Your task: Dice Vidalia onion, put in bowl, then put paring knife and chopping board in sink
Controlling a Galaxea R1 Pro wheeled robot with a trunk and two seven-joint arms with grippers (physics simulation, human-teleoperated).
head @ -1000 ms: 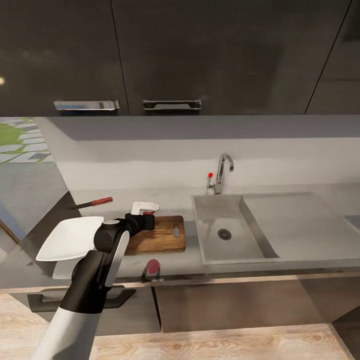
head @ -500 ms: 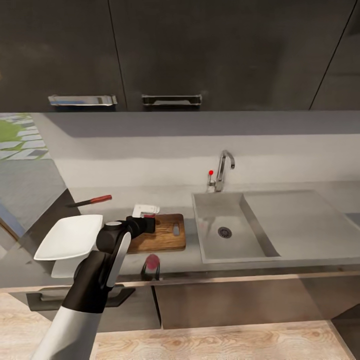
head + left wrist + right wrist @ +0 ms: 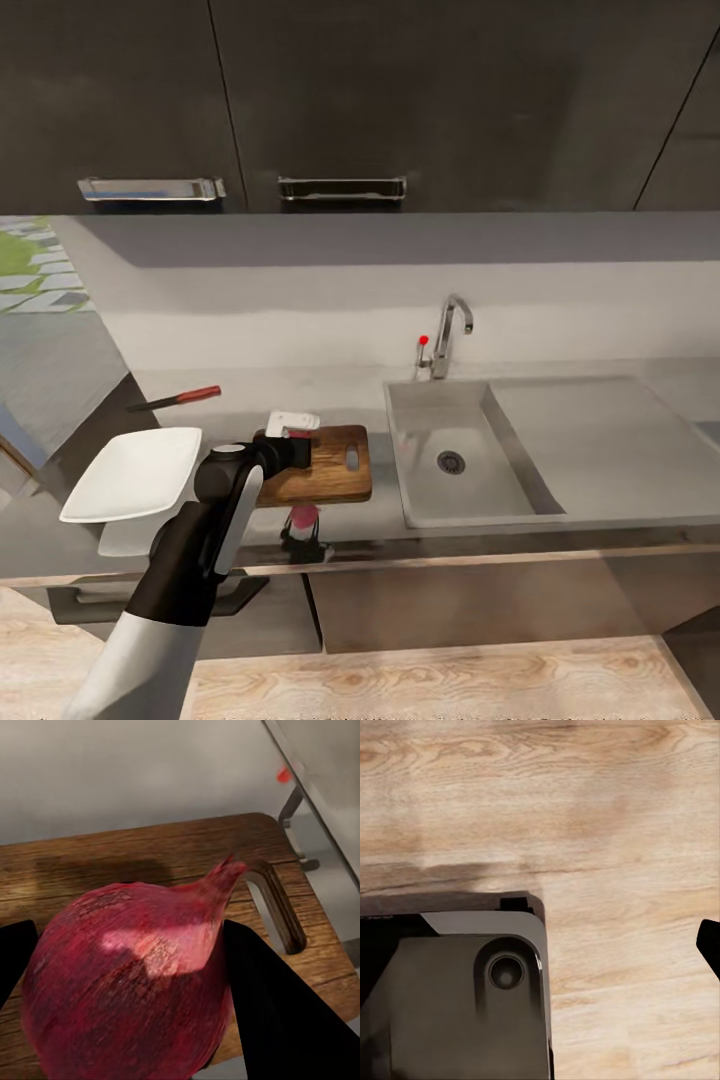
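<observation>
My left gripper [image 3: 291,441] hangs over the left end of the dark wooden chopping board [image 3: 330,472], shut on the onion [image 3: 127,975]. In the left wrist view the onion is whole, dark red and pointed, with black fingers [image 3: 277,1020] on both sides and the board [image 3: 150,862] just beneath. The paring knife [image 3: 180,398], red-handled, lies on the countertop [image 3: 350,400] behind the white square bowl [image 3: 135,472]. The bowl sits left of the board. To the right of the board is the steel sink [image 3: 420,430]. The right wrist view looks down at wooden floor, with a black sliver of the right gripper at one edge.
A chrome tap [image 3: 447,340] with a red-tipped lever stands behind the sink basin, and the flat drainer [image 3: 600,440] stretches to the right. Dark wall cabinets [image 3: 340,100] hang above the counter. My robot base [image 3: 450,997] shows over the floor in the right wrist view.
The head view has shifted a little, so the wall cabinets sit higher in the picture. My left gripper stays shut on the onion over the board's left end.
</observation>
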